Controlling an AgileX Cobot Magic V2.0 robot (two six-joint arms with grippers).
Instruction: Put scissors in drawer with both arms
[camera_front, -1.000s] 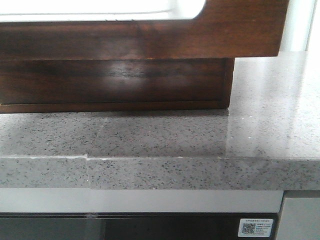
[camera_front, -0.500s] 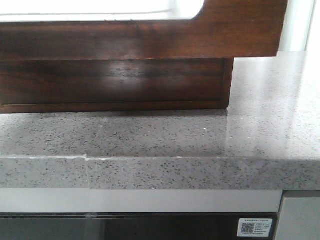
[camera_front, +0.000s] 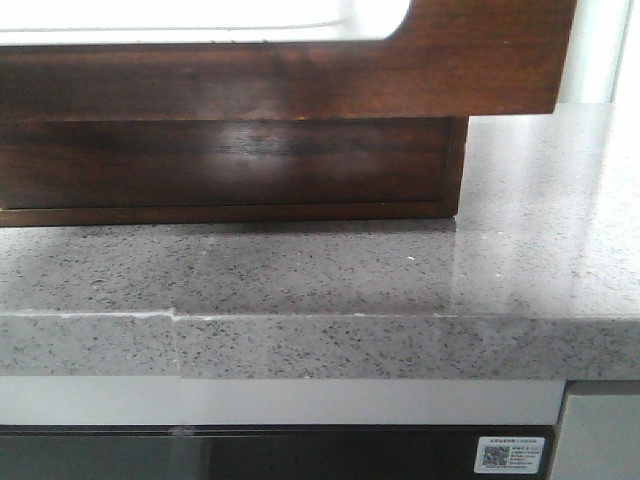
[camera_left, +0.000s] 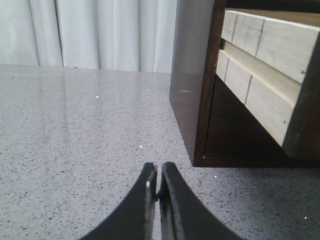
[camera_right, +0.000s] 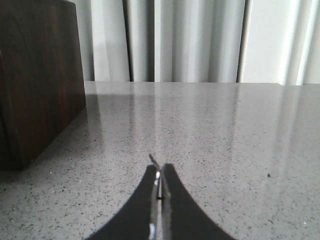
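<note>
The drawer (camera_front: 480, 60), dark brown and glossy with a wide white rounded patch along its top edge, filled the upper part of the front view, standing out over the wooden cabinet (camera_front: 230, 165) that sat on the speckled grey stone counter (camera_front: 330, 270). From the left wrist, the same cabinet (camera_left: 192, 85) showed its dark side and an open front with pale wooden slatted pieces (camera_left: 260, 65) jutting out of it. The left gripper (camera_left: 159, 184) hung low over the counter (camera_left: 75, 130) just in front of the cabinet's corner, its two black fingers pressed together with nothing between them. The right gripper (camera_right: 159, 181) was likewise closed, near the counter (camera_right: 215, 130), with a thin bright sliver showing along the seam between its fingers; I could not tell what that was. The cabinet's dark side (camera_right: 35, 75) stood off to one side of it, and white curtains (camera_right: 175, 40) hung behind. No scissors were visible anywhere.
</note>
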